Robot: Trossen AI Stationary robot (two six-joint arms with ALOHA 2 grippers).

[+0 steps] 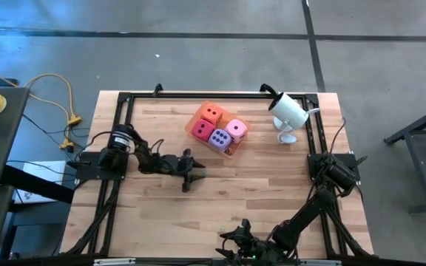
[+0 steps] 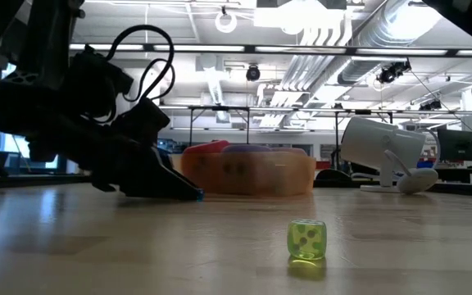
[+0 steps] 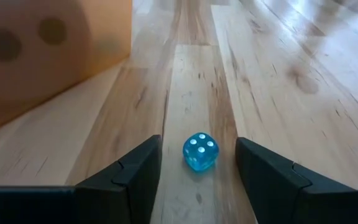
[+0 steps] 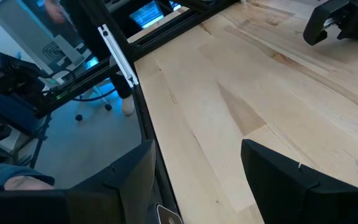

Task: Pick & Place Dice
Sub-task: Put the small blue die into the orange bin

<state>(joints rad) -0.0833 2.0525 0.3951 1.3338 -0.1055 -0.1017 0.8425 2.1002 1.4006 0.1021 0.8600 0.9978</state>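
Now small blue die on table btwn open left fingers, touching neither.

Four soft dice sit packed two-by-two inside the translucent orange tray: orange die, light pink die, red-magenta die, purple die. All upright, dark pips up, sides touching. The purple one shows six pips.
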